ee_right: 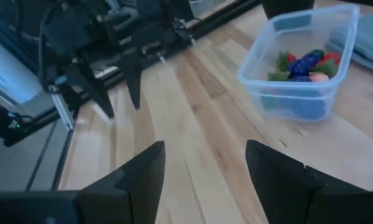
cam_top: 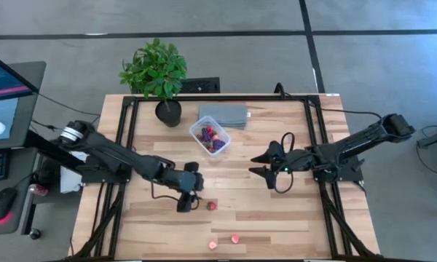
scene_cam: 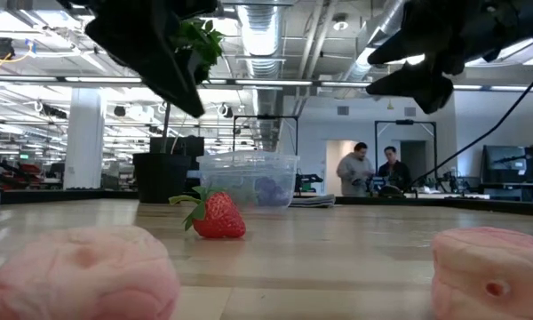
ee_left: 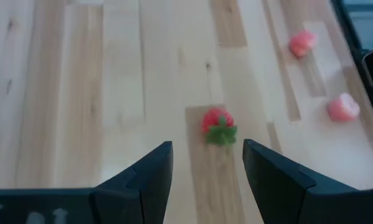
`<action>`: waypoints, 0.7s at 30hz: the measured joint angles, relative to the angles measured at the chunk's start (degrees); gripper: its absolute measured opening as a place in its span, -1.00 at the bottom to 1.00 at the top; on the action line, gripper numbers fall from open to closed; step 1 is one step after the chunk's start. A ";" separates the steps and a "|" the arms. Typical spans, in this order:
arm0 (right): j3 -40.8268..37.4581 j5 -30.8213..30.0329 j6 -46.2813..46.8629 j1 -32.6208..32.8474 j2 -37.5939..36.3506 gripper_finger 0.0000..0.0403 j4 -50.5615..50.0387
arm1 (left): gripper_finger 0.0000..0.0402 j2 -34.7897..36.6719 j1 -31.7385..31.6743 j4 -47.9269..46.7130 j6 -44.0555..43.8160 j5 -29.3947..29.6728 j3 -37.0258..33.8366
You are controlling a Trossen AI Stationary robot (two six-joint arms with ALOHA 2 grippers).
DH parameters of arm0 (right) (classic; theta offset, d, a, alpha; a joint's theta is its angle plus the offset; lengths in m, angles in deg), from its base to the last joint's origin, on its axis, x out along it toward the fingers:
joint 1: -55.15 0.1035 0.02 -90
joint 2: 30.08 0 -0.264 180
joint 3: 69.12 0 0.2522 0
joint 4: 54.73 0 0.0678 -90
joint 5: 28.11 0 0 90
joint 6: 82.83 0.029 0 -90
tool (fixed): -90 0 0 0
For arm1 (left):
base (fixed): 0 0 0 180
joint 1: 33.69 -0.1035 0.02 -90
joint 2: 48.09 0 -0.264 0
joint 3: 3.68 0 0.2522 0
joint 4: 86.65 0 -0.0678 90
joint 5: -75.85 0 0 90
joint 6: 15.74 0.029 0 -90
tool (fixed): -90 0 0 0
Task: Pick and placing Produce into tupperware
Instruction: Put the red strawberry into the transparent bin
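Hovering wide-spread, left tool above glossy red strawberry on pale wood-grain table.

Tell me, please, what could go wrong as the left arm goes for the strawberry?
The left gripper hangs open just short of the strawberry; the small piece could be nudged and roll away rather than caught. Two pink pieces lie near the table's front edge, where a bump might knock them off. The right gripper, open, waits near the tupperware's side.

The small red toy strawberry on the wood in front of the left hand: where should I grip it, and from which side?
Grip the small red toy strawberry across its red body, descending from above: it lies on its side, green leaves toward the open left hand.
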 joint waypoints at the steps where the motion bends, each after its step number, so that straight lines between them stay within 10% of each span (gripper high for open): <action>1: 0.00 0.00 -0.08 0.00 0.00 0.23 0.25 | -0.08 -0.62 0.00 1.34 0.31 -0.32 0.00; 21: 0.00 1.71 -2.79 0.11 0.02 0.23 0.58 | -0.08 -7.57 -0.18 10.61 0.66 -4.37 0.99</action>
